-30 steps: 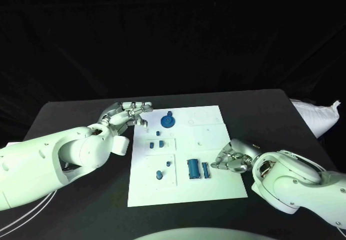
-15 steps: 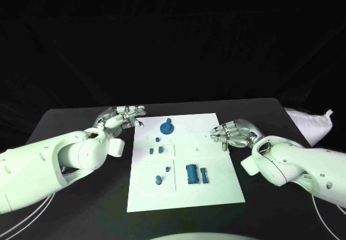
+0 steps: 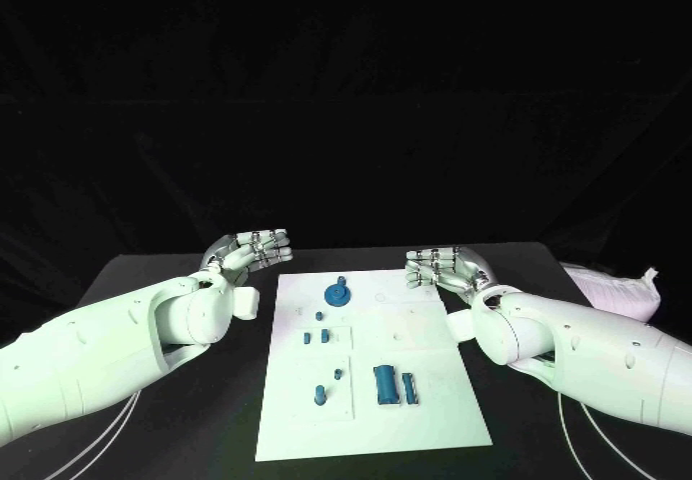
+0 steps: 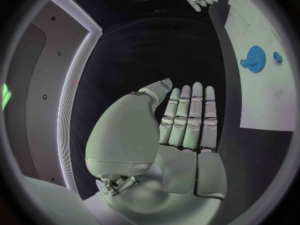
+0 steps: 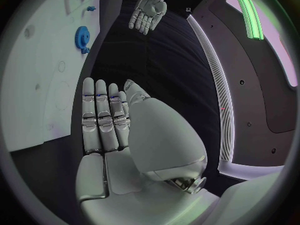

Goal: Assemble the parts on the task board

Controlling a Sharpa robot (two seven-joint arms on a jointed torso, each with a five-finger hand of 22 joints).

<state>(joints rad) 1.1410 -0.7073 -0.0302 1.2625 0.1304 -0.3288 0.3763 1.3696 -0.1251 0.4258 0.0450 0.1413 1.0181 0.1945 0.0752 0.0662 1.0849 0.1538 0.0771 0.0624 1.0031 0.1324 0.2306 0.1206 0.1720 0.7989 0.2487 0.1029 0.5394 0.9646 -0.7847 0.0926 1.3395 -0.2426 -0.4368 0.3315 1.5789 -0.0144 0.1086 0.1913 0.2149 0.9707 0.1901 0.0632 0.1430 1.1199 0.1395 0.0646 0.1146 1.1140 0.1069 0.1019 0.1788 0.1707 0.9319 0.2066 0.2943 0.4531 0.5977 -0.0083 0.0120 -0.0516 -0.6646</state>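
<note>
Both hands are held flat and empty — the left hand (image 3: 254,247) and right hand (image 3: 440,268) flank the far end of the task board (image 3: 433,400), fingers straight.

The scene is dim, with a black background behind the black table (image 3: 173,440) swallowing most detail. The white task board (image 3: 433,400) is the brightest surface and reads clearly, with no strong glare on it. The arms nearest the board catch soft, even light. Shadows beside the board are faint against the dark cloth. Both wrist views bend straight lines hard near their circular rims, and a bright strip (image 5: 250,15) glows there.
</note>
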